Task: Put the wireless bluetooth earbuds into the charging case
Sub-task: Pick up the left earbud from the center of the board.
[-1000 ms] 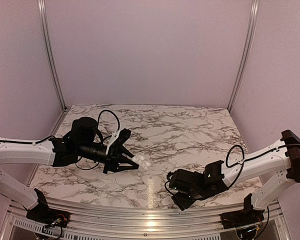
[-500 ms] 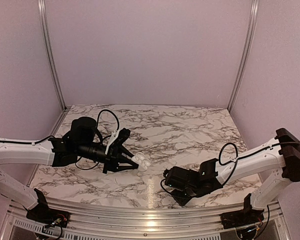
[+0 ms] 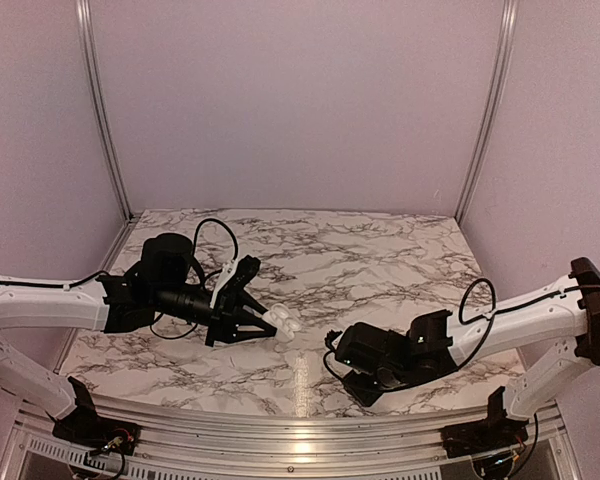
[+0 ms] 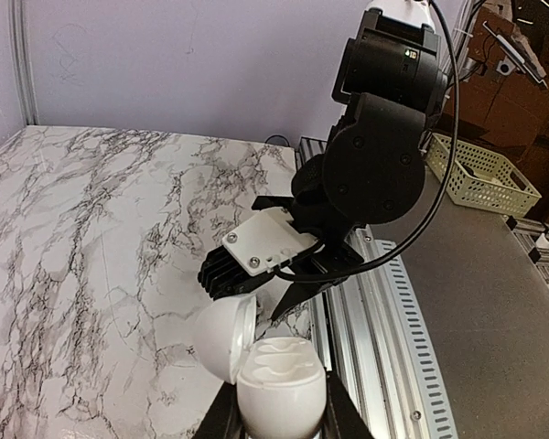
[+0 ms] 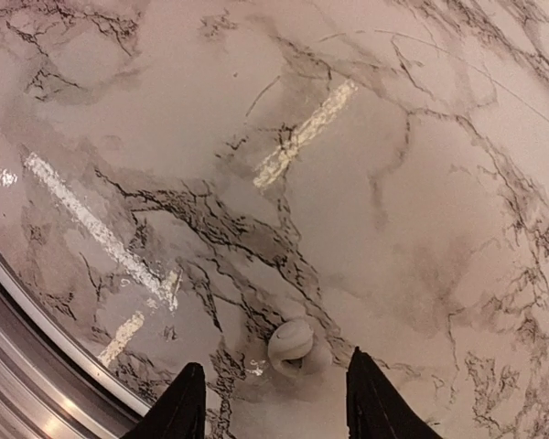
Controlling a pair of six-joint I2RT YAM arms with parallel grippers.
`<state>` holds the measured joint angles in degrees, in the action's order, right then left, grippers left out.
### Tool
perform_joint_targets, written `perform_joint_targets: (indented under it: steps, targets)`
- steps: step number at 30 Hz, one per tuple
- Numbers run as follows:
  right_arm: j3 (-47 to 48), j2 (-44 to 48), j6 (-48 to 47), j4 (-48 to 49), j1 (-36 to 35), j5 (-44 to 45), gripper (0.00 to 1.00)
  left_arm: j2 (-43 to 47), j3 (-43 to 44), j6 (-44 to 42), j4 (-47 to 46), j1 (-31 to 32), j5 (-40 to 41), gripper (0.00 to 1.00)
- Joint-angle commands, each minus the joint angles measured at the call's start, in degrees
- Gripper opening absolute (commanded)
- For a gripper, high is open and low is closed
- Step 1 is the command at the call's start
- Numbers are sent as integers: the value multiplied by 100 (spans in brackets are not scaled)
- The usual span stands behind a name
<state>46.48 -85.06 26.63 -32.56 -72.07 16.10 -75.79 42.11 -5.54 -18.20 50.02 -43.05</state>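
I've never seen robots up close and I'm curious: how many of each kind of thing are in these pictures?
Arms: 2
Case: 1
Earbud in plain view: 1
Total: 4

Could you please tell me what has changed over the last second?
The right claw shuffled a little left, then back, ending slightly farther from the table's near edge, its open jaws straddling an earbud without holding it. The left claw stayed put, clamped on the open charging case.
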Motion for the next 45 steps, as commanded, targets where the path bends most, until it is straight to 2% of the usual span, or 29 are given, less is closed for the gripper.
perform_joint_targets:
  steps: [1,10,24,35,40,45]
  targets:
    - [160,196,-156,104,51,-324,48,25,-3,-16,-154,-54,-112,0]
    - [8,-180,-184,289,123,-475,50,47,-18,-1,-153,-71,-127,0]
    - [-161,-230,-254,475,326,-555,49,75,-28,0,-152,-72,-134,0]
    - [-147,126,-190,361,325,-426,48,70,-28,9,-156,-88,-136,0]
    - [-282,148,-156,532,328,-744,42,68,-32,9,-149,-89,-138,0]
    - [-388,37,-107,597,327,-856,42,71,-34,14,-155,-82,-148,0]
